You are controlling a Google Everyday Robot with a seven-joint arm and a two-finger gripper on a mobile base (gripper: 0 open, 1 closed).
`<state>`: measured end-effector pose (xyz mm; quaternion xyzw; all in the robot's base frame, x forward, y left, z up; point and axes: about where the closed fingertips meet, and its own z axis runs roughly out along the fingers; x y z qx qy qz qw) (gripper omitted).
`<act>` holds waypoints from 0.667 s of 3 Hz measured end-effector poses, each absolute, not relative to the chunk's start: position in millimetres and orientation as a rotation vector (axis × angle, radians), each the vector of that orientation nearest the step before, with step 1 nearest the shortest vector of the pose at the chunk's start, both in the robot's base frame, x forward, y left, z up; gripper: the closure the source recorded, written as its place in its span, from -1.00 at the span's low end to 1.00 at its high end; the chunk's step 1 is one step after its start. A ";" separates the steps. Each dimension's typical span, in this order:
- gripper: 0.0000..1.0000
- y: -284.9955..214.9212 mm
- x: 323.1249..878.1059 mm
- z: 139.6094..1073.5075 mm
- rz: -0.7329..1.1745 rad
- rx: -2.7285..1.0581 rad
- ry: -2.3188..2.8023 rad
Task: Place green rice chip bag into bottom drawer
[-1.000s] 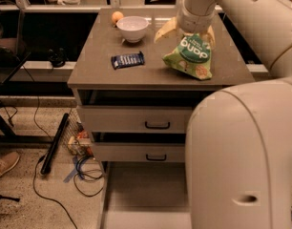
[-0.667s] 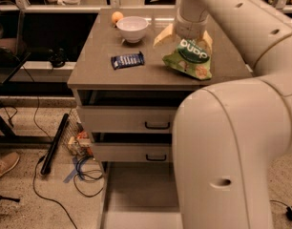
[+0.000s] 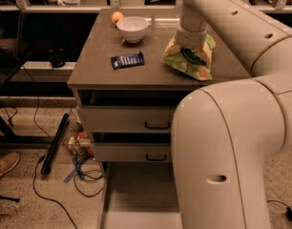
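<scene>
One arm, mine, fills the right half of the view. Its bulky near segment blocks the lower right, and the far segment points down, wrist-first, at the cabinet top (image 3: 100,73). My gripper (image 3: 190,46) sits directly on the green rice chip bag (image 3: 196,65), which lies on the right side of the top, near the front edge. The wrist covers the bag's upper part; the gripper's fingers show on either side, but I cannot tell whether it grips the bag. The bottom drawer (image 3: 136,194) stands pulled out below two handled drawers (image 3: 127,119). My arm hides its right part and the frame edge crops its front. Left of the bag lie a dark-blue wrapped bar (image 3: 127,60), a white bowl (image 3: 132,28) and an orange fruit (image 3: 117,17).
</scene>
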<state>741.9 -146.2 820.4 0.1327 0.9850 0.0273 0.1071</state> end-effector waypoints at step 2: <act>0.98 -146.2 741.9 823.3 0.081 0.390 2.899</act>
